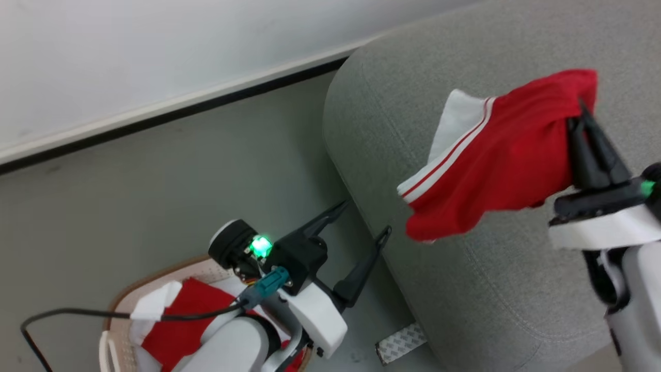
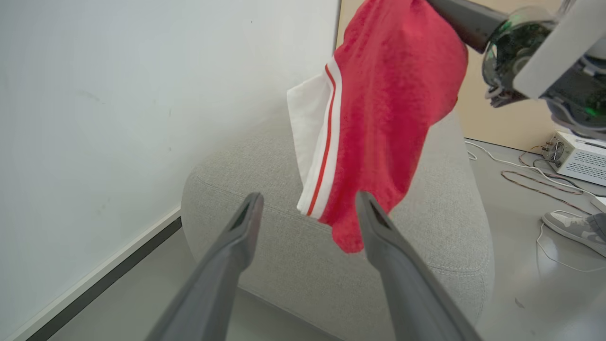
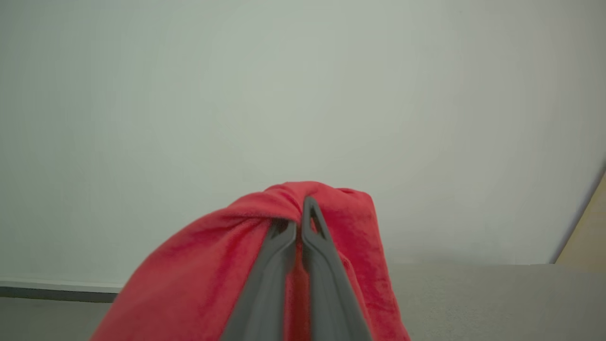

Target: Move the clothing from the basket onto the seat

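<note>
Lying in the basket (image 1: 120, 336): red clothing (image 1: 175, 330)

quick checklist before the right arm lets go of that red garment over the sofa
1. Grip: the right gripper is shut on a bunched fold of the red garment. ok
2. Position: the garment hangs over the seat, not over the floor. ok
3. Contact: whether its lowest end touches the seat fabric. cannot tell
4. Other arm: the left gripper is open, holds nothing, and sits low beside the seat's edge, apart from the garment. ok
5. Basket emptied: red and white clothing lies in it. not ok
</note>
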`<state>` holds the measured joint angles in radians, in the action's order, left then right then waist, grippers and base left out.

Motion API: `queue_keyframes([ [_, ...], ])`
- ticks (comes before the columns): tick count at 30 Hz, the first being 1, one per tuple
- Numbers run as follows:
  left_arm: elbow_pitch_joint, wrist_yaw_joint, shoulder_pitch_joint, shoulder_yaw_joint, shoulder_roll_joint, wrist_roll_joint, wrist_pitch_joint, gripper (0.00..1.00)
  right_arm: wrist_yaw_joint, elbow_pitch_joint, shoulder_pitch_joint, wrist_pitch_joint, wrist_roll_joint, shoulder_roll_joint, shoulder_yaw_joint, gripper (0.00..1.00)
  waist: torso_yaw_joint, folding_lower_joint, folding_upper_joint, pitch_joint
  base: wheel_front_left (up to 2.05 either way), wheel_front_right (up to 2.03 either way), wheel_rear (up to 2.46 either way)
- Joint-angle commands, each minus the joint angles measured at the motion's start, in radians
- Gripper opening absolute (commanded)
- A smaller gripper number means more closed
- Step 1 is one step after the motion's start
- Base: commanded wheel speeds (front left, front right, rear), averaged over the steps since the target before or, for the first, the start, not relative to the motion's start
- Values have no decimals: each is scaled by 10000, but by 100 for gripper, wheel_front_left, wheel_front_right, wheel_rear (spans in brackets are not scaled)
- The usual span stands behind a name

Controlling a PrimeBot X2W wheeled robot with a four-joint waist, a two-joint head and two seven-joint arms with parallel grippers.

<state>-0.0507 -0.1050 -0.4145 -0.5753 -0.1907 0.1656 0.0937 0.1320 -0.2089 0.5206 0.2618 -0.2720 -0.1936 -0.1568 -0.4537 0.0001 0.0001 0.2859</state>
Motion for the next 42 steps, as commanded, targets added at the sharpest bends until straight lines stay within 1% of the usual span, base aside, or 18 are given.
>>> queue_keyframes([
  [1, -3, -67, -327, -89, -79, -165, -66, 100, -25, -219, 547, -10, 118, -53, 431, 0, 251, -1, -1, 855, 0, 0, 0],
  [4, 46, -133, -938, -319, -96, -143, -158, 100, -23, -928, 1524, -235, 258, -189, 1320, 0, 752, -1, -1, 1667, 0, 0, 0],
  [9, 206, -185, -1876, -522, -173, -172, -393, 100, -23, -2242, 3614, -593, 983, -656, 2542, 0, 1615, -1, -1, 3003, 0, 0, 0],
  [13, 401, -212, -2348, -588, -266, -134, -652, 100, -25, -3462, 5207, -716, 1758, -1088, 3767, 0, 2189, -1, -1, 3781, 0, 0, 0],
  [14, 401, -212, -2348, -588, -266, -134, -652, 100, -25, -3462, 5207, -716, 1758, -1088, 3767, 0, 2189, -1, -1, 3781, 0, 0, 0],
  [16, 528, -219, -2499, -583, -268, -85, -835, 100, -25, -4032, 5768, -685, 2293, -1290, 4486, 0, 2479, -1, -1, 4039, 0, 0, 0],
  [19, 786, -191, -2590, -552, -245, -22, -1077, 100, -23, -4860, 6089, -624, 3293, -1452, 5457, 0, 2801, -1, -1, 4231, 0, 0, 0],
  [21, 971, -138, -2585, -519, -215, 28, -1275, 100, -25, -5355, 5990, -562, 3902, -1412, 6071, 0, 2944, -1, -1, 4245, 0, 0, 0],
  [24, 1304, -95, -2505, -477, -257, 65, -1527, 100, -25, -6104, 5518, -486, 4544, -1135, 6736, 0, 3045, -1, -1, 4129, 0, 0, 0],
  [26, 1517, 13, -2476, -408, -316, 47, -1628, 100, -25, -6476, 5221, -379, 4801, -1006, 7009, 47, 3034, -1, -1, 4017, 0, 0, 0],
  [27, 1625, 37, -2451, -360, -336, 74, -1682, 100, -25, -6692, 5066, -354, 4858, -921, 7123, 96, 3017, -1, -1, 3942, 0, 0, 0],
  [28, 1728, 92, -2425, -315, -371, 85, -1753, 100, -25, -6790, 4925, -252, 4903, -840, 7209, 100, 2996, -1, -1, 3865, 0, 0, 0],
  [31, 2055, 219, -2266, -172, -481, 136, -1954, 100, -25, -6905, 4426, -40, 4784, -492, 7143, 100, 2892, -1, -1, 3572, 0, 0, 0],
  [33, 2244, 329, -2119, -74, -519, 208, -2112, 100, -25, -6696, 4067, 35, 4537, -364, 6954, 100, 2817, -1, -1, 3309, 0, 0, 0],
  [35, 2438, 459, -1917, 43, -522, 316, -2329, 100, -25, -5943, 3635, 36, 4163, -197, 6635, 100, 2754, -1, -1, 2979, 0, 0, 0],
  [42, 3088, 1167, -845, 601, -372, 862, -3207, 100, -23, -2417, 1049, 35, 2708, 490, 5283, 100, 2866, -1, -1, 1591, 0, 0, 0],
])
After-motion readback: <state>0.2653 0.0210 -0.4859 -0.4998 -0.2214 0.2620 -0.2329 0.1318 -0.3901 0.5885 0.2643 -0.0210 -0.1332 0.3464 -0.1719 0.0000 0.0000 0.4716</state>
